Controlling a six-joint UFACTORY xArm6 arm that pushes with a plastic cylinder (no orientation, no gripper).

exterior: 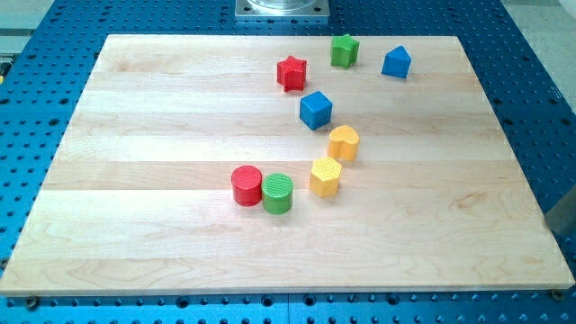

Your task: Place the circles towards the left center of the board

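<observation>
Camera view: my tip partly visible at the right edge, far right of all the blocks. Red circle (pixel 246 185) touching green circle (pixel 278 193), just below board (pixel 135 180) centre. Yellow hexagon (pixel 325 176) and yellow heart (pixel 343 143) to their right. Blue cube (pixel 316 110), red star (pixel 292 73), green block (pixel 344 50), blue house-shaped block (pixel 396 62) nearer view's top.

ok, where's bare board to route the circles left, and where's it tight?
Free: the whole left half of the wooden board, left of the red circle, and the strip along the view's bottom. Tight: red circle touches green circle; yellow blocks sit close at right. My tip is partly visible at the view's right edge.
</observation>
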